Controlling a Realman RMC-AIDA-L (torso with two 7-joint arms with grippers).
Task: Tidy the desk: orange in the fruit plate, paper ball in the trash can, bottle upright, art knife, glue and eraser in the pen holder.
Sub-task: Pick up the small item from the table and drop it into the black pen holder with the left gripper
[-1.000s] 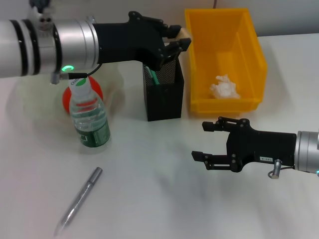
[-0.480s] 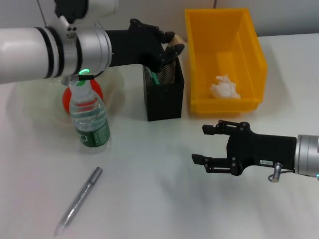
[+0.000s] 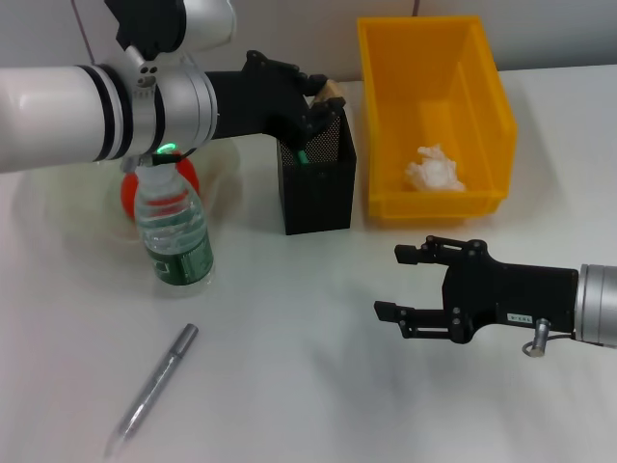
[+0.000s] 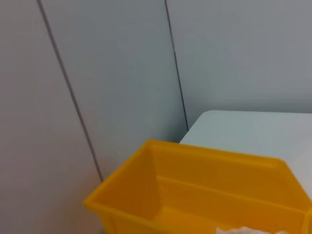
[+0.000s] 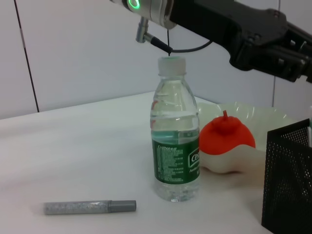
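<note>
Done, as it lies: orange (image 3: 183,181) in the fruit plate (image 3: 227,159), paper ball (image 3: 433,170) in the yellow bin (image 3: 482,116), bottle (image 3: 174,227) upright near-left of the pen holder (image 3: 317,183).

My left gripper (image 3: 323,96) sits over the holder's mouth, pinching a tan block, likely the eraser (image 3: 333,89); release pending.

Left to do: grey knife (image 3: 152,388) lies on the near-left table (image 3: 289,386). Glue not identifiable.

My right gripper (image 3: 407,282) hovers near right, fingers spread, empty. The bottle stands between knife and holder.

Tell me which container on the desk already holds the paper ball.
The yellow bin: the paper ball lies on its floor. The black mesh pen holder has the left gripper over it, and the fruit plate holds the orange.
</note>
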